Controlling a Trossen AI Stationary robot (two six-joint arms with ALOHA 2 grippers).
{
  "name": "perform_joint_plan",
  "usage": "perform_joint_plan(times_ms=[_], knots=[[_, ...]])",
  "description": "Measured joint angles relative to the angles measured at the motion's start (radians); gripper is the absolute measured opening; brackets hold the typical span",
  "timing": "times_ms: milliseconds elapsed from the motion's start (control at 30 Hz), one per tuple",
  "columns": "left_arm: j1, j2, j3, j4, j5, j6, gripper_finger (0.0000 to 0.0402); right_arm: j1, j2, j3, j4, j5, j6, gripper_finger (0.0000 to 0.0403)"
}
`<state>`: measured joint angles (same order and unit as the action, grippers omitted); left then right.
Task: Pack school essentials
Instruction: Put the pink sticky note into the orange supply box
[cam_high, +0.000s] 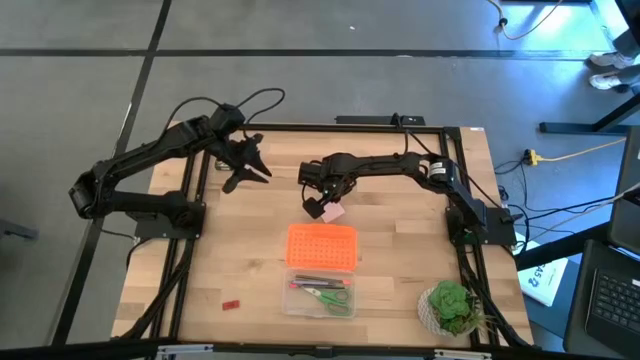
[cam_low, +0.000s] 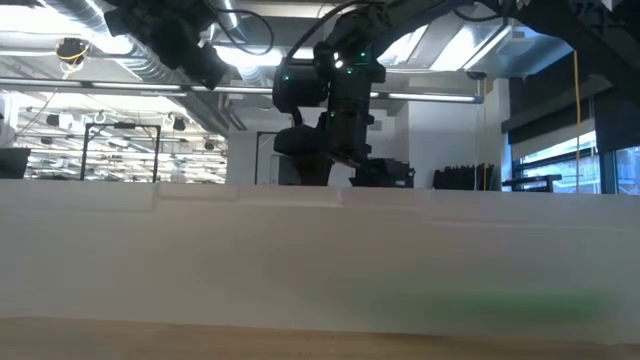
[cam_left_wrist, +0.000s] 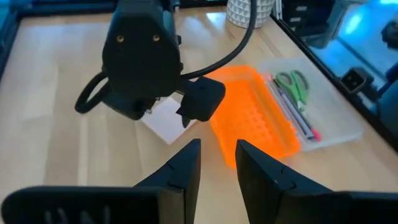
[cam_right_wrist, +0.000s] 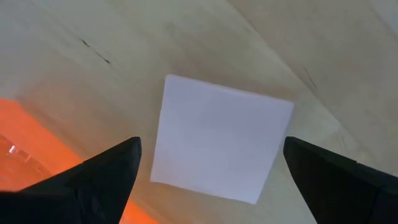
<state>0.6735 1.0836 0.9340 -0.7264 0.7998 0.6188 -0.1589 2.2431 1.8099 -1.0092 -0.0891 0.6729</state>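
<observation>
The pink square pad (cam_high: 334, 212) (cam_right_wrist: 217, 137) lies flat on the table just beyond the orange lid. My right gripper (cam_high: 320, 205) (cam_right_wrist: 211, 171) hangs over it, pointing down and open wide, one finger on either side of the pad and apart from it. My left gripper (cam_high: 255, 168) (cam_left_wrist: 217, 158) waits near the far left, open by a narrow gap, empty. Green-handled scissors (cam_high: 330, 296) (cam_left_wrist: 297, 84) and thin pens (cam_high: 315, 283) (cam_left_wrist: 292, 115) lie in the clear box (cam_high: 290, 308). A tiny red block (cam_high: 232, 303) lies on the table near the near edge. The crayon box is out of view.
The orange perforated lid (cam_high: 321, 246) (cam_left_wrist: 255, 112) lies on the table against the clear box's far side. A potted plant (cam_high: 452, 308) stands at the near right corner. Bare wood lies left of the box and between the two arms.
</observation>
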Motion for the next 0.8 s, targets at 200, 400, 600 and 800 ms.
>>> perform_joint_plan(times_ms=[200, 400, 600, 800], knots=[[-0.029, 0.000, 0.000, -0.006, -0.015, 0.161, 0.0094, 0.000, 0.000, 0.000, 0.000, -0.001, -0.003, 0.0394], [-0.076, 0.000, 0.000, -0.006, -0.083, 0.179, 0.0094, 0.000, 0.000, 0.000, 0.000, -0.001, -0.004, 0.0394], [-0.099, 0.000, 0.000, -0.006, -0.090, 0.176, 0.0094, 0.000, 0.000, 0.000, 0.007, -0.002, 0.000, 0.0394], [-0.111, 0.000, 0.000, -0.006, -0.205, 0.176, 0.0094, 0.000, 0.000, 0.000, 0.037, -0.002, 0.004, 0.0394]])
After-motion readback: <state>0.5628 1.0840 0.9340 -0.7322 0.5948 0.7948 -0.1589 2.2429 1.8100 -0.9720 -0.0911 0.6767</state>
